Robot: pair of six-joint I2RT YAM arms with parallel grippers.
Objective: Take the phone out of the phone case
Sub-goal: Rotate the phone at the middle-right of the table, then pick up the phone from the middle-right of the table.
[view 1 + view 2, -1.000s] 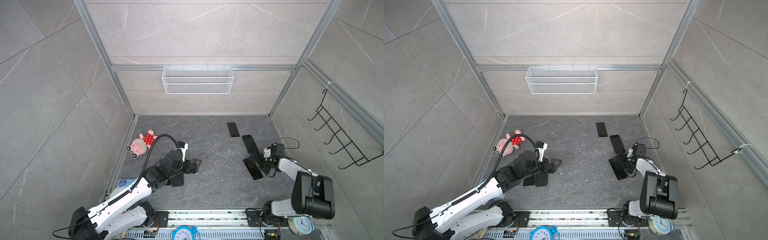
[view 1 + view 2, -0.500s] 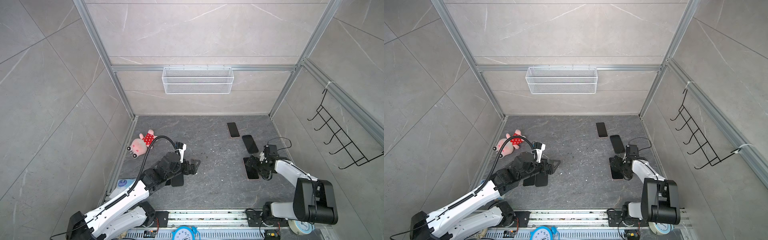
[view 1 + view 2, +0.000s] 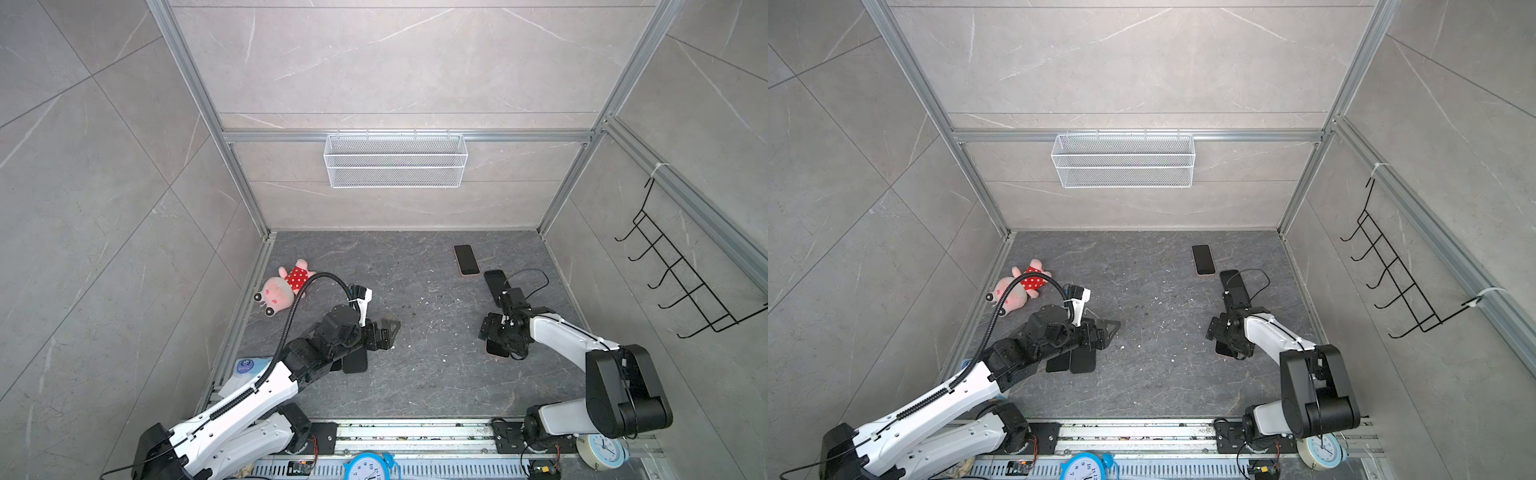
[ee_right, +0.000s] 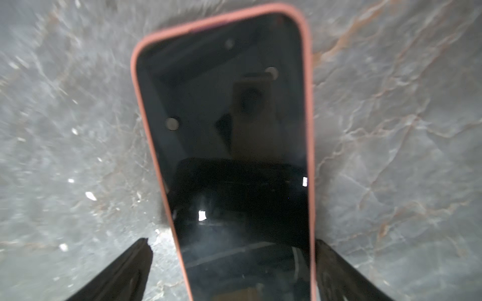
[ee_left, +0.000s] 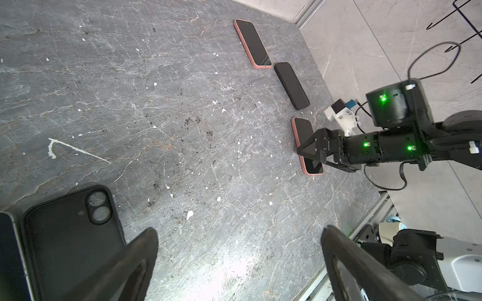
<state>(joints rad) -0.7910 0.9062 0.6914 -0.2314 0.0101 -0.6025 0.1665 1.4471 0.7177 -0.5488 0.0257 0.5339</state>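
A dark-screened phone in a pink phone case lies flat on the grey floor, at the right in both top views. My right gripper hangs low over it, open, one finger on each long side. One finger sits close against the case's edge, the other stands clear. Most of the phone is hidden under this gripper from above. My left gripper is open over bare floor, holding nothing, beside an empty black case.
Behind the right gripper lie a black phone and another pink-cased phone. A bare phone lies next to the empty black case. A pink plush toy sits at the left wall. A wire basket and hooks hang on the walls.
My right gripper has swung from beside the pink-cased phone to directly over it, and the phone has turned straighter. The left arm has shifted only slightly.
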